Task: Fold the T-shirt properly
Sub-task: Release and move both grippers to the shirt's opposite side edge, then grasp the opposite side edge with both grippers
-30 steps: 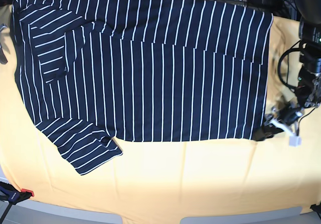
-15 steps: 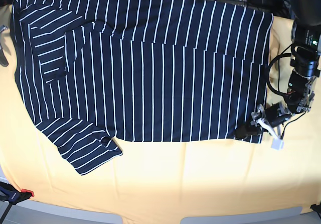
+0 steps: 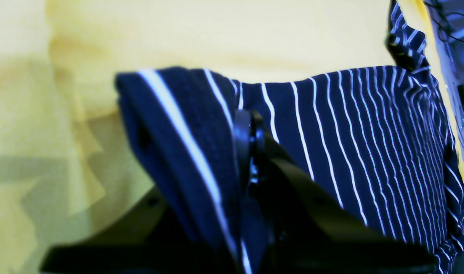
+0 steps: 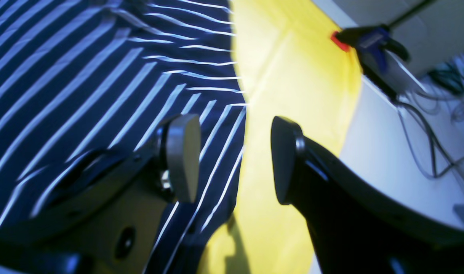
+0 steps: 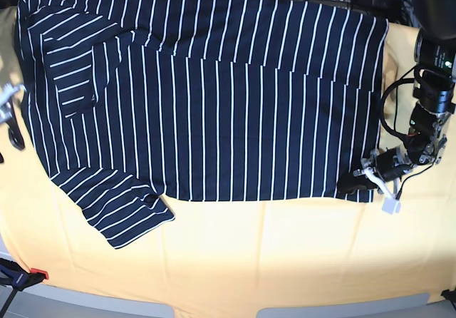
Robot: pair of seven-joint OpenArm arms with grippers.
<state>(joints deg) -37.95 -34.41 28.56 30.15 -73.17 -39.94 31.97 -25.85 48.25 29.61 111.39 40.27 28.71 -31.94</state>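
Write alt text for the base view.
A navy white-striped T-shirt lies spread on a yellow table cover. The left tool pinches the shirt's near corner at the view's right; the right tool hovers open at its far left edge.

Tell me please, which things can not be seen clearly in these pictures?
- T-shirt collar label: not visible in any view.
- Left gripper: the left wrist view is blurred, and bunched fabric covers one finger.
- Right gripper: cut off by the base view's edge.
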